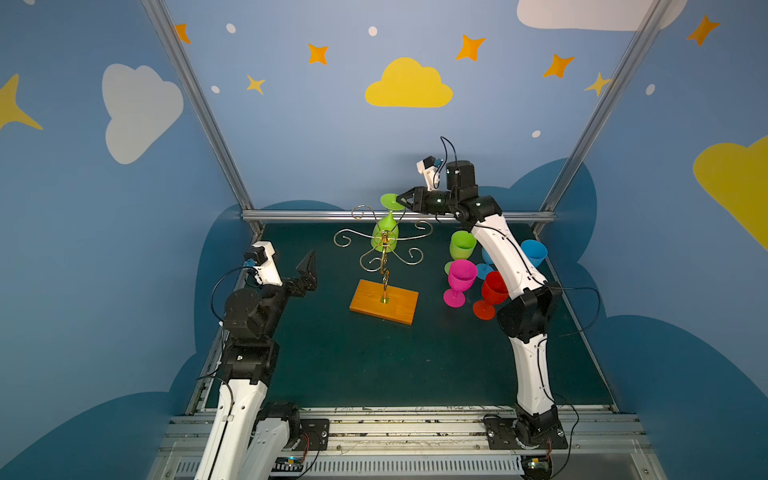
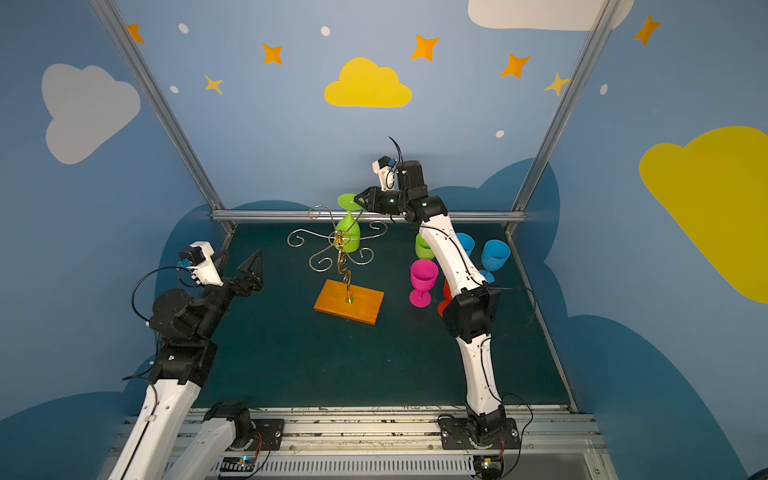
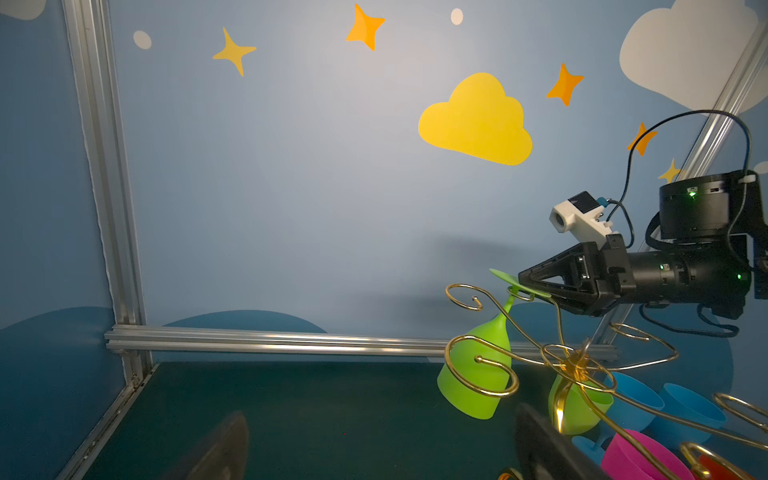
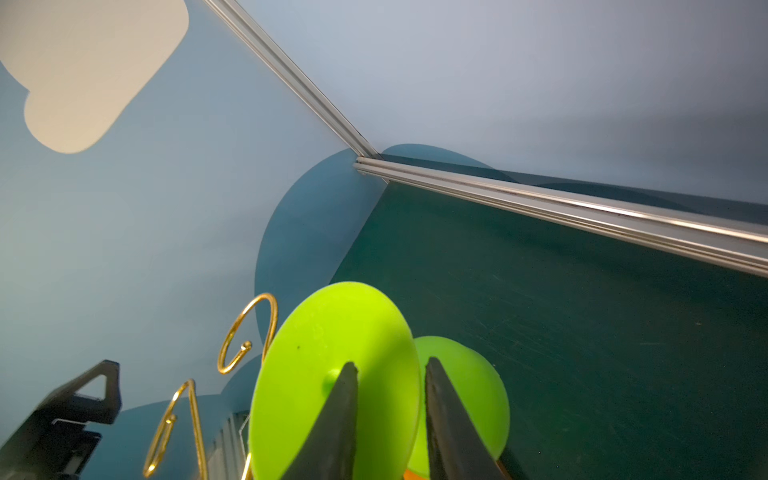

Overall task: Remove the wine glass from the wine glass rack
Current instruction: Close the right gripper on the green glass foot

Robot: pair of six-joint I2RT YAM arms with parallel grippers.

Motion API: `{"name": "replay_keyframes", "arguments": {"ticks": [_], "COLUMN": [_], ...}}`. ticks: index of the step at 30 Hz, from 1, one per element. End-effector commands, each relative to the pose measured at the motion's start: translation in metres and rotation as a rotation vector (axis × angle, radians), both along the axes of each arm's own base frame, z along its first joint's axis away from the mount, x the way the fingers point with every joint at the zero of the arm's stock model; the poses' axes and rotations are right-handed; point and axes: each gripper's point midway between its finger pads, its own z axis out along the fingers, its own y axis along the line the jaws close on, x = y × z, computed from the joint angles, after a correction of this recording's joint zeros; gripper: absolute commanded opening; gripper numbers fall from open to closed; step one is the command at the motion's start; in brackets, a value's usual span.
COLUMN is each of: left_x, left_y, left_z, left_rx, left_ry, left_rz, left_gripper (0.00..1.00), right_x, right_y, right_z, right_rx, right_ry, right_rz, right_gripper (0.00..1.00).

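The lime-green plastic wine glass (image 1: 390, 228) is being straddled at its foot by the right gripper (image 1: 400, 200), jaws narrowed, grip unclear; pulled askew, the gold wire rack (image 1: 399, 305) risks being toppled.

Arms (image 1: 505, 253): white shells dotted with small screws, bulky black joints (image 1: 525, 316) | fingers (image 1: 308, 266): black, triangular | wrist cameras (image 3: 575, 216): white housings, blue plug | cables (image 3: 702, 111): thin, black, looped | LEDs (image 3: 692, 193): green, on black motor housing | base plates (image 1: 498, 440): black, silver screws
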Motion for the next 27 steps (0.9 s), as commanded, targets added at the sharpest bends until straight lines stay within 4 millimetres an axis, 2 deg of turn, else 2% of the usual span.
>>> {"name": "replay_keyframes", "arguments": {"ticks": [1,13,21,27], "left_x": [-0.002,-0.004,-0.004,-0.004], "left_y": [0.003,0.004,0.004,0.004], "left_z": [0.004,0.005,0.005,0.005], "left_rx": [0.007,0.008,0.008,0.008], "left_ry": [-0.019,-0.022,-0.022,-0.025], "left_rz": [0.015,0.018,0.019,0.019], "left_gripper": [0.98,0.98,0.98,0.98], "right_x": [-0.010,-0.017,-0.023,-0.027], "right_y": [0.000,0.002,0.004,0.004], "right_z": [0.013,0.025,0.037,0.054], "right_rx": [0.008,0.080,0.144,0.235], "right_ry": [-0.012,0.011,0.034,0.059], "right_rz": [0.014,0.041,0.076,0.109], "right_gripper": [0.22,0.01,0.00,0.00]}}
